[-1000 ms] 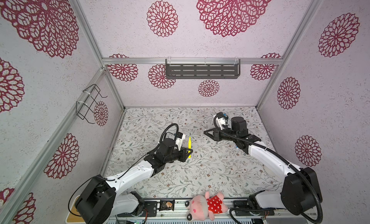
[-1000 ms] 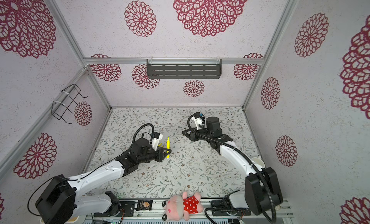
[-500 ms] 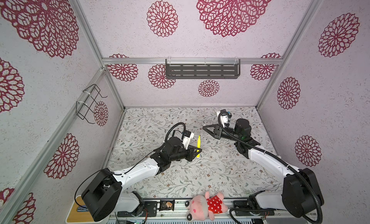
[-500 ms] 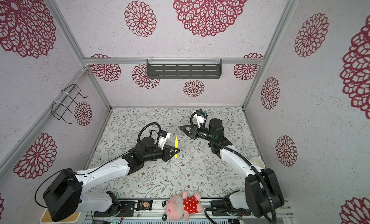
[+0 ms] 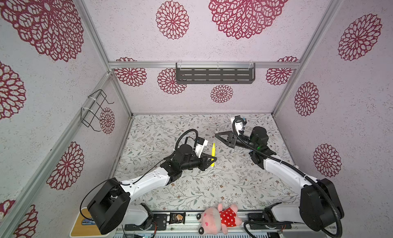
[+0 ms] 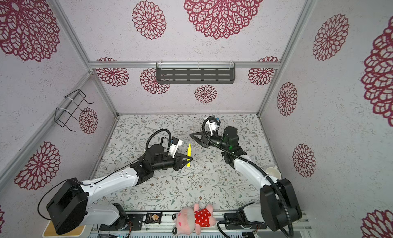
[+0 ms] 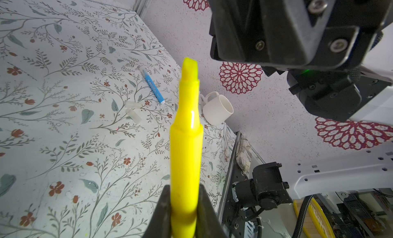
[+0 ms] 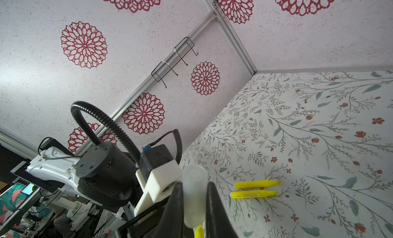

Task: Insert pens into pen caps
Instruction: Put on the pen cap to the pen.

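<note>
Held yellow pen [image 7: 186, 141] tight in left end effector [image 5: 209, 160], above counter [image 5: 191, 190] middle. Held cap [image 8: 194, 175] tight in right end effector [image 5: 219, 136], near, not touching. Lining-up step. Next likely needed: cap over tip, push.

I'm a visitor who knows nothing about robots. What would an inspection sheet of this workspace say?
Surface: floral table cover, lying flat.
Job's things: yellow pen and whitish cap, each held; two more yellow pens side by side, a blue pen and two loose caps on the cover.
Clutter: white mug near the blue pen; plush pig and snack packet on the front rail.
Claws: left claw shut on the yellow pen; right claw shut on the cap; pen and cap apart.
Cables: ribbed hose looping over the left wrist, another over the right.
Surroundings: walls with red rosettes; slotted shelf at the back, wire rack on a side wall.
</note>
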`<state>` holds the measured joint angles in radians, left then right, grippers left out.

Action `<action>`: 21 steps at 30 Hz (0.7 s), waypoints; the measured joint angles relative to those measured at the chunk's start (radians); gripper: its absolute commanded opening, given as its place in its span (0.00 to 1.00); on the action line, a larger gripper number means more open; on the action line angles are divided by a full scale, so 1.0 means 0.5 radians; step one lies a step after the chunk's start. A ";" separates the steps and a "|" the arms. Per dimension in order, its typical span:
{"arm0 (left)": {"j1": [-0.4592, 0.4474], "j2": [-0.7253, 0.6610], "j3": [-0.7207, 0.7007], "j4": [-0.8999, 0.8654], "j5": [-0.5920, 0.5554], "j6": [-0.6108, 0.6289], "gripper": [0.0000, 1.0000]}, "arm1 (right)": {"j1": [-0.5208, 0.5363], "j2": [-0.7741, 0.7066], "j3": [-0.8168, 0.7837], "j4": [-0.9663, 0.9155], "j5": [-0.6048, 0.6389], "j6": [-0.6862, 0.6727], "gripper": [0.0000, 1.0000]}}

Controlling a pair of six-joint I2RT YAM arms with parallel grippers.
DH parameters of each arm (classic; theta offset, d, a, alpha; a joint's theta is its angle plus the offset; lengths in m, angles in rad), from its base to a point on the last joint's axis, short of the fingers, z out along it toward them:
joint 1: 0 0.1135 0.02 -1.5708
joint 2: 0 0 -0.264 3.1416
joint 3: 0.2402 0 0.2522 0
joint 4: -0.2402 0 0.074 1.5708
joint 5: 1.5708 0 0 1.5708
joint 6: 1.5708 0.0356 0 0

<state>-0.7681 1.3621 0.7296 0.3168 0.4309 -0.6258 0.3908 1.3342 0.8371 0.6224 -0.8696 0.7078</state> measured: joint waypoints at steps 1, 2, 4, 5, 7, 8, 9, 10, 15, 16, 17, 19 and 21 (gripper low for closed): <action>0.000 0.000 0.002 0.000 0.004 0.000 0.00 | 0.002 0.000 0.000 -0.004 0.000 -0.002 0.00; 0.000 0.000 0.005 0.001 0.007 0.000 0.00 | 0.002 0.000 0.000 -0.012 0.001 -0.008 0.00; 0.000 0.000 0.006 0.001 0.010 0.000 0.00 | 0.005 0.000 0.000 -0.034 0.000 -0.018 0.00; 0.000 0.000 0.006 0.001 0.011 0.000 0.00 | 0.008 0.000 0.000 -0.047 0.000 -0.020 0.00; 0.000 0.000 0.006 0.001 0.011 0.000 0.00 | 0.012 0.000 0.000 -0.077 0.001 -0.036 0.00; 0.000 0.000 0.006 0.001 0.011 0.000 0.00 | 0.015 0.000 0.000 -0.096 0.001 -0.048 0.00; 0.000 0.000 0.006 0.001 0.011 0.000 0.00 | 0.018 0.000 0.000 -0.117 0.001 -0.062 0.00; 0.000 0.000 0.006 0.001 0.011 0.000 0.00 | 0.021 0.000 0.000 -0.130 0.001 -0.071 0.00; 0.000 0.000 0.006 0.000 0.011 0.000 0.00 | 0.043 0.000 0.000 -0.181 0.001 -0.105 0.00; 0.000 0.000 0.006 0.000 0.011 0.001 0.00 | 0.048 0.000 0.000 -0.187 0.001 -0.108 0.00; 0.000 0.000 0.006 -0.001 0.011 0.001 0.00 | 0.053 0.000 0.000 -0.194 0.001 -0.115 0.00; 0.000 0.000 0.006 -0.001 0.011 0.001 0.00 | 0.063 0.000 0.000 -0.199 0.001 -0.123 0.00; 0.000 0.000 0.006 -0.002 0.011 0.001 0.00 | 0.076 0.000 0.000 -0.208 0.001 -0.127 0.00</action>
<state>-0.7681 1.3621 0.7326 0.3157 0.4362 -0.6254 0.4286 1.3342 0.8371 0.5186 -0.8692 0.6445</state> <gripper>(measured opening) 0.176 0.172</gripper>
